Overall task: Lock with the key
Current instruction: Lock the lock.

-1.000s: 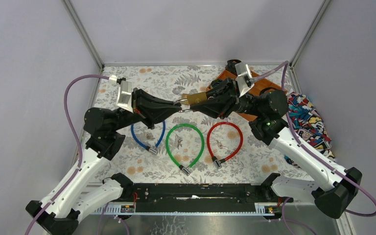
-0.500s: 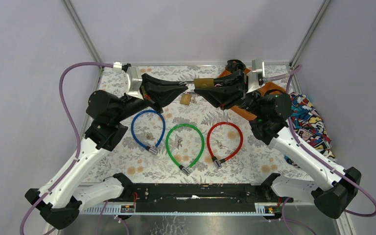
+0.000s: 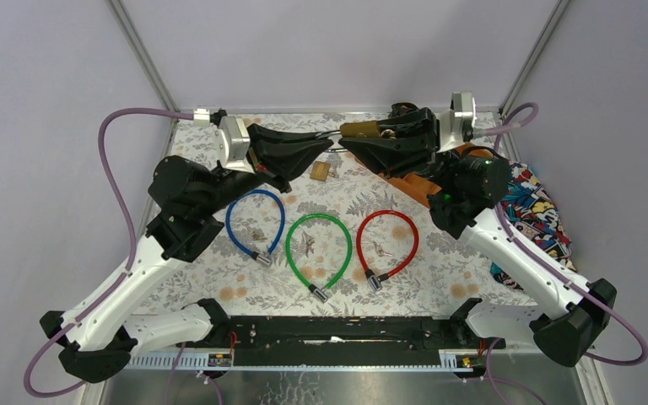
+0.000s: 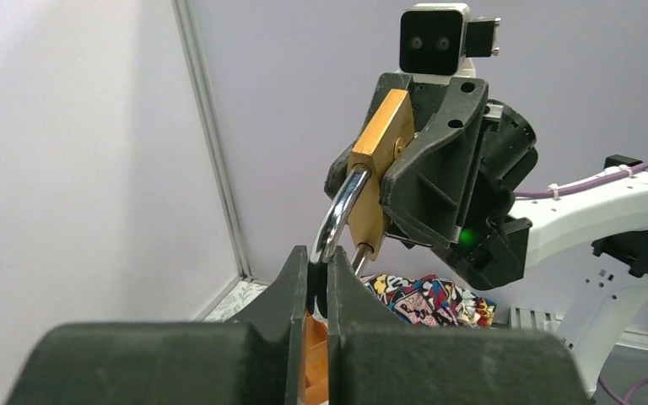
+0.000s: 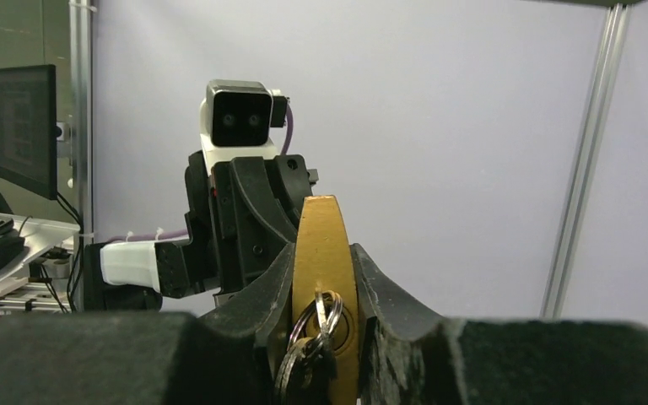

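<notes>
1. One brass padlock [image 3: 361, 129].
2. One key ring [image 5: 315, 319], hanging from its base.
3. Three cable locks: blue [image 3: 229, 224], green [image 3: 319, 216], red [image 3: 388, 213].
4. One small brass padlock [image 3: 321, 171], lying on the table.
5. One patterned cloth [image 3: 533, 207].
6. One orange board [image 3: 412, 186].

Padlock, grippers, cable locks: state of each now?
left gripper, shut on shackle
right gripper, shut on brass padlock
brass padlock, held aloft between both grippers
key ring, hanging at its keyhole end
blue cable lock, closed loop
green cable lock, closed loop
red cable lock, closed loop
</notes>
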`<state>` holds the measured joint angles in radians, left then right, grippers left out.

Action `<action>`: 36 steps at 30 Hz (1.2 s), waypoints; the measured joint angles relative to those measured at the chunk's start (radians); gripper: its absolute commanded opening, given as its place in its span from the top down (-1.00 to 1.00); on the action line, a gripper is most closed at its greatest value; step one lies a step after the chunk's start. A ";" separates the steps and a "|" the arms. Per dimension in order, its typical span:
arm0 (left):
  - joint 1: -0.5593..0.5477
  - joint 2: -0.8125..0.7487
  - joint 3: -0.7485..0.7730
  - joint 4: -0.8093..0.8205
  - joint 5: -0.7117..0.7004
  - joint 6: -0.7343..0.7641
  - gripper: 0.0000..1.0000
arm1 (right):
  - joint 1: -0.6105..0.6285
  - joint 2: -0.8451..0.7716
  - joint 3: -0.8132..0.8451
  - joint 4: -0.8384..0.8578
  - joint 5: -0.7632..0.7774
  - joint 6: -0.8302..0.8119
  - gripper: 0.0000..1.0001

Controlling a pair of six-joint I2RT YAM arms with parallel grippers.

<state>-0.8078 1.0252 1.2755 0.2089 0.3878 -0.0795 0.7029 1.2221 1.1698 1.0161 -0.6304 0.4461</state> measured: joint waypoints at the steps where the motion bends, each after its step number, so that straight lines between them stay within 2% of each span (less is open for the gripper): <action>1: -0.007 0.004 0.010 -0.003 0.000 0.003 1.00 | 0.000 0.000 0.002 0.010 -0.002 0.005 1.00; 4: -0.018 0.024 0.061 -0.042 0.008 0.029 1.00 | -0.002 0.000 -0.020 0.066 0.010 0.015 1.00; 8: -0.013 0.054 0.137 -0.179 0.014 0.106 1.00 | -0.027 -0.001 -0.087 0.139 0.021 0.033 1.00; 13: 0.010 0.090 0.208 -0.342 -0.024 0.192 1.00 | -0.047 0.002 -0.119 0.092 0.024 0.017 1.00; 18: 0.010 0.098 0.224 -0.404 -0.094 0.235 1.00 | -0.052 0.042 -0.110 0.082 0.011 0.016 1.00; 27: -0.024 0.098 0.193 -0.403 -0.218 0.266 1.00 | -0.069 0.088 -0.092 0.068 -0.027 0.047 1.00; 36: -0.046 0.081 0.117 -0.270 -0.287 0.214 1.00 | -0.098 0.142 -0.011 0.071 -0.090 0.132 1.00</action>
<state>-0.8536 1.1061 1.3926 -0.0612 0.1005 0.1349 0.6044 1.3643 1.1587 1.0866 -0.7204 0.5781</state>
